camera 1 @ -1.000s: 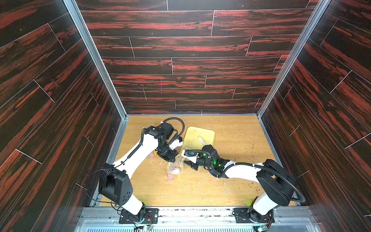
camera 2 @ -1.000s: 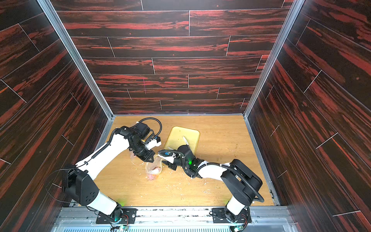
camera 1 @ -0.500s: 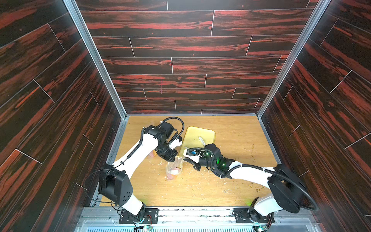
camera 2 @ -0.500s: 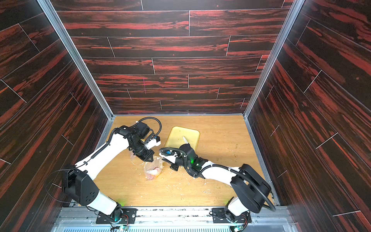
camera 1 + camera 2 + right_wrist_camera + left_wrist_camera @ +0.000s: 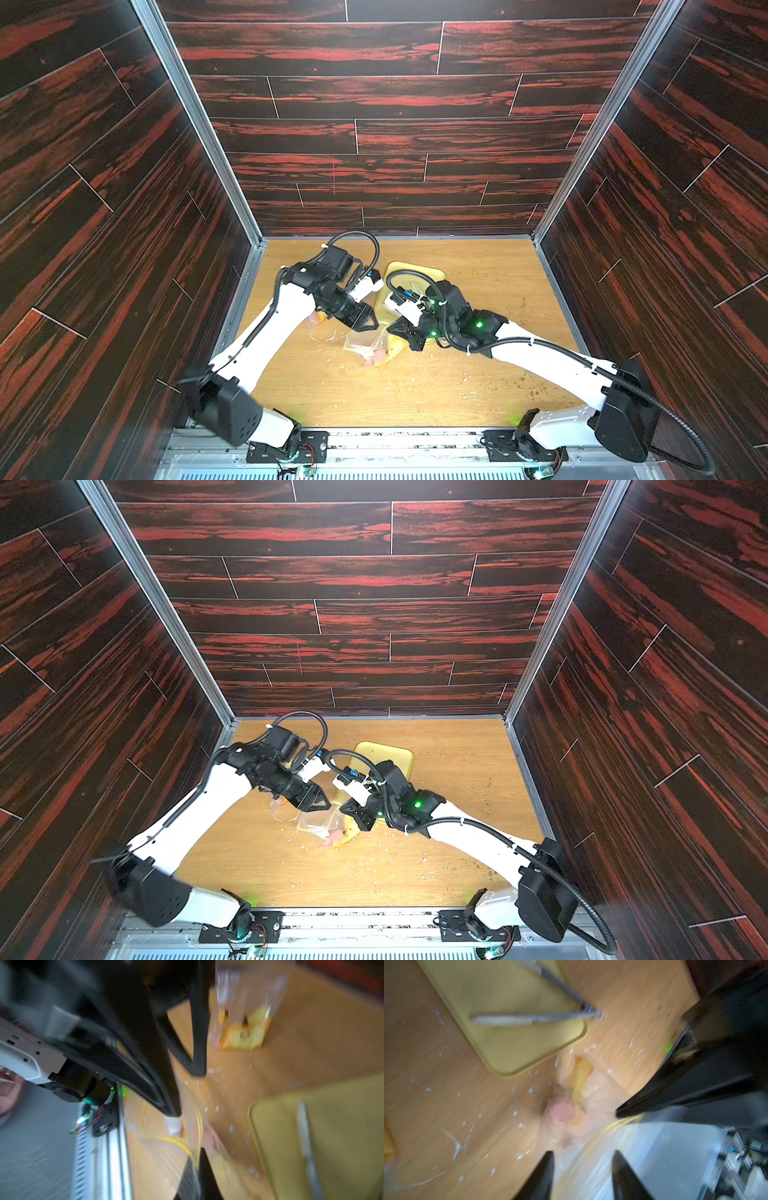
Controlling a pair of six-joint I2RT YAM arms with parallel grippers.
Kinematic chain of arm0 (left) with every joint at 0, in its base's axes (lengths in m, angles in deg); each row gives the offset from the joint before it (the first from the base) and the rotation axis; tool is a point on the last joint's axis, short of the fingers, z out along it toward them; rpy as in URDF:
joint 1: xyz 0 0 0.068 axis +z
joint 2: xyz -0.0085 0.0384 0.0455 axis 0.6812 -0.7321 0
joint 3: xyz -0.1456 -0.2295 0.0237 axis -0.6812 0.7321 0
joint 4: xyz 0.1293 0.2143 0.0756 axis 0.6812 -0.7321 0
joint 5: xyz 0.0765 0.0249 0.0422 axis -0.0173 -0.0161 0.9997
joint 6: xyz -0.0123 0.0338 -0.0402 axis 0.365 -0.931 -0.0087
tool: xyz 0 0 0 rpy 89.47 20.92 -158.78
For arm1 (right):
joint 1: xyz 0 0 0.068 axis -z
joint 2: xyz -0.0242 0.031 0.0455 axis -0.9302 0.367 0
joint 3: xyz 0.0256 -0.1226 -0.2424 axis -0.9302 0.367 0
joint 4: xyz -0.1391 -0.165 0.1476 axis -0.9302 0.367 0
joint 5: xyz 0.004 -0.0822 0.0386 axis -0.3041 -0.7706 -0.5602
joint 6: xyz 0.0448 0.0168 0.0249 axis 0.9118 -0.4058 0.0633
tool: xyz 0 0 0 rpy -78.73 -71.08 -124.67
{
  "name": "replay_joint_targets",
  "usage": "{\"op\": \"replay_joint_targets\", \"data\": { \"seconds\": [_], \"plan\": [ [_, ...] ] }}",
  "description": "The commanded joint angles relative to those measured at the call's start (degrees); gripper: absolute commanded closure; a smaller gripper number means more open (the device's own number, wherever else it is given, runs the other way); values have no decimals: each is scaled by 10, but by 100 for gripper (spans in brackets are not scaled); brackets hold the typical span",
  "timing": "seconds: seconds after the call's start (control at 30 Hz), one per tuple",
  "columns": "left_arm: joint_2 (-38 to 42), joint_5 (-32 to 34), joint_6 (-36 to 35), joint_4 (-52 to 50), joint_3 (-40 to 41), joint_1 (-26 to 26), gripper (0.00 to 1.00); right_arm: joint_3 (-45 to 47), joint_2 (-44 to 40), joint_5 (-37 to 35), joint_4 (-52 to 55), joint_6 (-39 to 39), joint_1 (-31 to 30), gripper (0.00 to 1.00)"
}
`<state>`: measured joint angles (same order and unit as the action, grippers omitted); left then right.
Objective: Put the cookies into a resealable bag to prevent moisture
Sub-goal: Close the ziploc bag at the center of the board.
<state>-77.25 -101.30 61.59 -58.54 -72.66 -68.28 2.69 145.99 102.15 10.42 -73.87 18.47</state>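
The clear resealable bag (image 5: pixel 365 345) hangs from my right gripper over the wooden table, between my two grippers, seen in both top views. Pink cookies (image 5: pixel 376 357) sit inside it near its bottom, beside yellow pieces; the left wrist view shows a pink cookie (image 5: pixel 562 1110) through the plastic. My left gripper (image 5: pixel 582 1153) is open, its fingers apart on either side of the bag's mouth without pinching it. My right gripper (image 5: pixel 198 1152) is shut on the bag's yellow-lined rim (image 5: pixel 199 1126). In a top view the right gripper (image 5: pixel 358 816) is at the bag's right edge.
A yellow tray (image 5: pixel 432 274) with metal tongs (image 5: pixel 542 1018) lies just behind the grippers. A second clear bag (image 5: pixel 245 1028) with yellow pieces lies by the left arm. White crumbs are scattered over the table (image 5: pixel 415 390).
My left gripper has opened and let go of the bag. My right gripper has shut on the bag's rim, and the bag has sagged toward the right gripper.
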Motion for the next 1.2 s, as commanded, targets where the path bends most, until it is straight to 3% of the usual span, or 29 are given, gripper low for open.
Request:
{"op": "replay_joint_targets", "data": {
  "seconds": [0.0, 0.2, 0.4, 0.57, 0.77, 0.93, 1.17],
  "plan": [
    [13, -32, -18, 40, 14, -4, 42, -18, -9, 19, 132, 53, 11, 94],
    [84, -24, -41, 179, 130, -12, 25, -17, -8, 107, 148, 63, 64, 94],
    [138, 69, -49, 194, 183, -12, 22, 13, -8, 173, 134, 57, 130, 95],
    [170, 28, -26, 223, 236, -12, 21, 29, 8, 194, 123, 47, 166, 95],
    [162, 35, -35, 240, 277, -12, 21, 48, 16, 213, 108, 39, 206, 95],
    [135, 22, -12, 329, 283, -13, 22, 49, 21, 221, 104, 30, 212, 95],
    [64, 16, -11, 341, 246, -16, 38, 60, 25, 231, 83, 33, 219, 95]
  ]
}}
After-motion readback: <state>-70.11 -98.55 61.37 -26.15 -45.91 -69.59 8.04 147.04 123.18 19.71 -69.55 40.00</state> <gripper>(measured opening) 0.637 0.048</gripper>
